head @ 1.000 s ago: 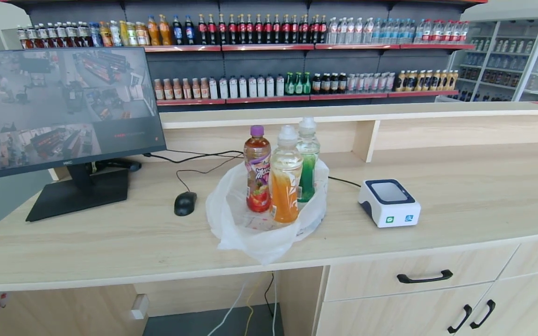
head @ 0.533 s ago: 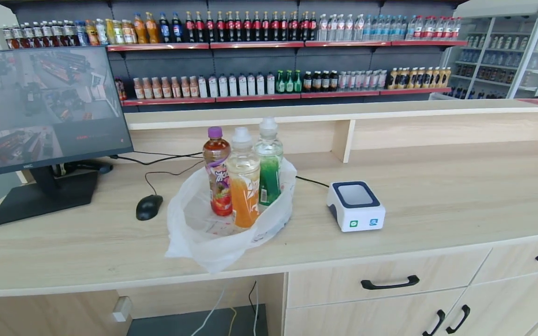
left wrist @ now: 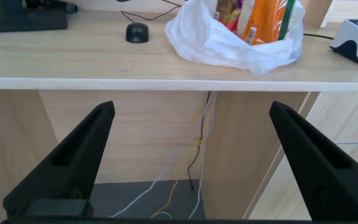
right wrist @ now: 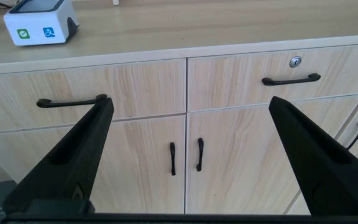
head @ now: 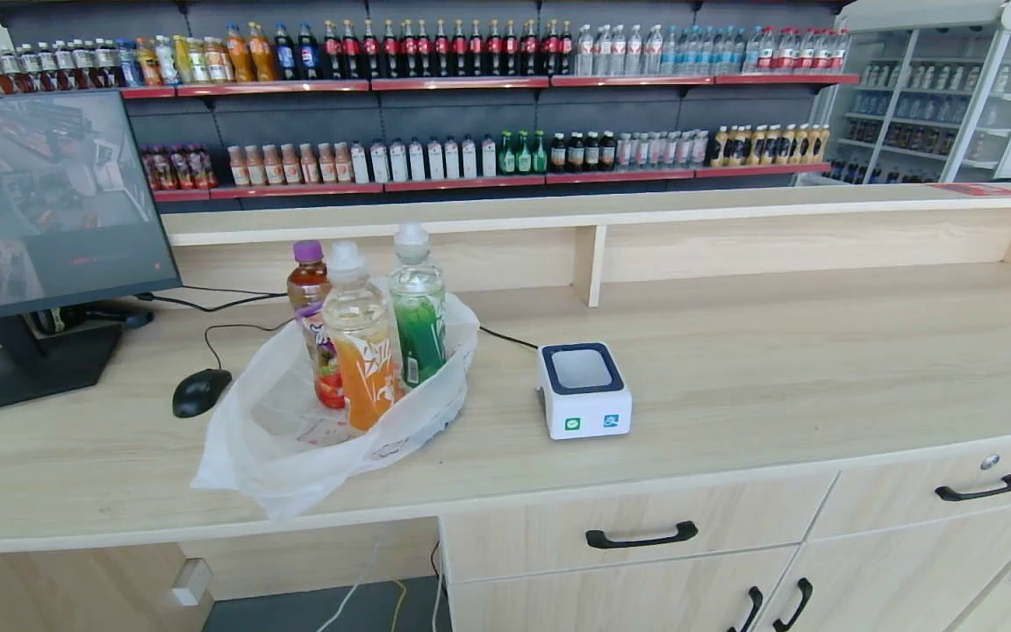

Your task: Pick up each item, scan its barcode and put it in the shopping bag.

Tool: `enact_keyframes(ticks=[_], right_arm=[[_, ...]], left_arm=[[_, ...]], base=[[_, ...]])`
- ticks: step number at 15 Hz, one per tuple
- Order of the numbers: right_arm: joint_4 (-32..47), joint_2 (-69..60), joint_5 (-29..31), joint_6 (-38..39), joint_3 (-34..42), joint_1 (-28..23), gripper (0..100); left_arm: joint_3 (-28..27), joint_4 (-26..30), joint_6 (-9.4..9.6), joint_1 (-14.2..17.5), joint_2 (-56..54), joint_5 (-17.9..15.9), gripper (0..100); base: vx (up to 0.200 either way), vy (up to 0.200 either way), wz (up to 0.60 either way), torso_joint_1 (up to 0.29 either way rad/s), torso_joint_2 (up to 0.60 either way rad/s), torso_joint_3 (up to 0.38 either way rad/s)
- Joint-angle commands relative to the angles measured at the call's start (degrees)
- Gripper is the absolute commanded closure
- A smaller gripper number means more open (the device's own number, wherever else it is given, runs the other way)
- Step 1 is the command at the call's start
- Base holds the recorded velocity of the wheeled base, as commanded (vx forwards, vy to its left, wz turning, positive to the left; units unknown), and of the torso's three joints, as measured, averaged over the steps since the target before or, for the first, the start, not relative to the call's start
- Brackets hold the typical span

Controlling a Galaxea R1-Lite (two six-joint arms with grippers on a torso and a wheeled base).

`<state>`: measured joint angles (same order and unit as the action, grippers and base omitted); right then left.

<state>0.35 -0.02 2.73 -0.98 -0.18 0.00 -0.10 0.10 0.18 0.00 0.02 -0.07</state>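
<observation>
Hanging low before the counter (left wrist: pixel 104 70), left claw (left wrist: pixel 191 107) and right claw (right wrist: pixel 191 101), both wide, empty.

Monitor (head: pixel 40 197), mouse (head: pixel 201 392), stocked shelves (head: pixel 462 85)

Your head camera sits high and looks forward and down over the wooden counter (head: pixel 734 369), with the monitor (head: pixel 40 193) at the far left and the drinks shelves (head: pixel 470 88) well behind. Your left wrist camera hangs low, about level with the countertop's edge, facing the counter's front below the shopping bag (left wrist: pixel 229 46) and mouse (left wrist: pixel 137 32). Your right wrist camera is equally low, close to the drawers (right wrist: pixel 241 81) on the right. All three take in the barcode scanner (head: pixel 584 391). Head and left wrist share the shopping bag; head and right wrist share the keyhole drawer's handle (right wrist: pixel 291 79).
</observation>
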Motion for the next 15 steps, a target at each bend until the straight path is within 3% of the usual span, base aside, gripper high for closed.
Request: enact_keyframes(ticks=[1, 3, 15], right_arm=[[0.00, 0.02, -0.01, 0.01, 0.01, 0.00, 0], [0.00, 0.02, -0.01, -0.08, 0.01, 0.00, 0], [0.00, 0.02, -0.01, 0.01, 0.01, 0.00, 0]], left_arm=[[0.01, -0.01, -0.01, 0.00, -0.02, -0.01, 0], [0.01, -0.01, -0.01, 0.00, -0.02, -0.01, 0], [0.01, -0.01, -0.09, 0.00, -0.02, -0.01, 0]], base=[[0.000, -0.200, 0.00, 0.002, 0.00, 0.002], [0.000, -0.200, 0.00, 0.002, 0.00, 0.000], [0.000, 0.000, 0.00, 0.000, 0.00, 0.000]])
